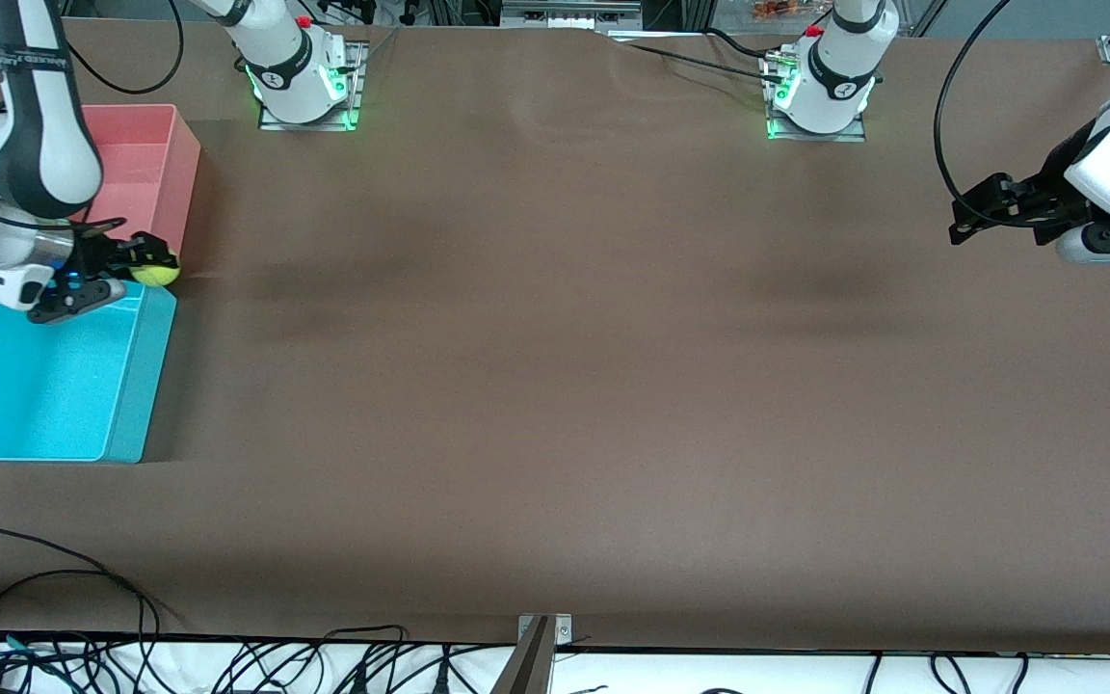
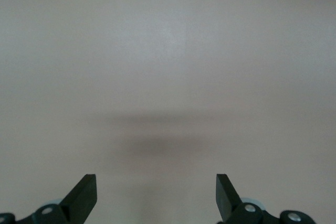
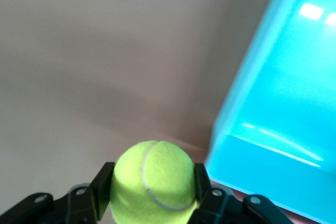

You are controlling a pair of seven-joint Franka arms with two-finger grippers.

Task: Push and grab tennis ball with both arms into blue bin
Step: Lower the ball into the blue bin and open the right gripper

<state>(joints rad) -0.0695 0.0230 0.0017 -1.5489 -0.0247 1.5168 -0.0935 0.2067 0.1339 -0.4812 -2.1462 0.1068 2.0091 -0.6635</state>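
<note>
1. Right now the ball (image 1: 156, 272) is pinched between the fingers of the right claw (image 1: 136, 262), held in the air over the corner of the blue bin (image 1: 54, 386) that lies closest to the pink bin (image 1: 145, 159).
2. From the right wrist, the ball (image 3: 152, 179) sits squeezed between both fingers (image 3: 101, 187), with the blue bin's wall (image 3: 262, 103) just beside it.
3. Both bins stand at the right arm's end of the counter (image 1: 555, 366), the blue one nearer the front camera, the pink one just beside it.
4. At the other end of the counter the left claw (image 1: 962, 220) hangs over bare surface, well apart from the ball, waiting.
5. Its fingers (image 2: 84, 195) are spread wide with nothing between them.
</note>
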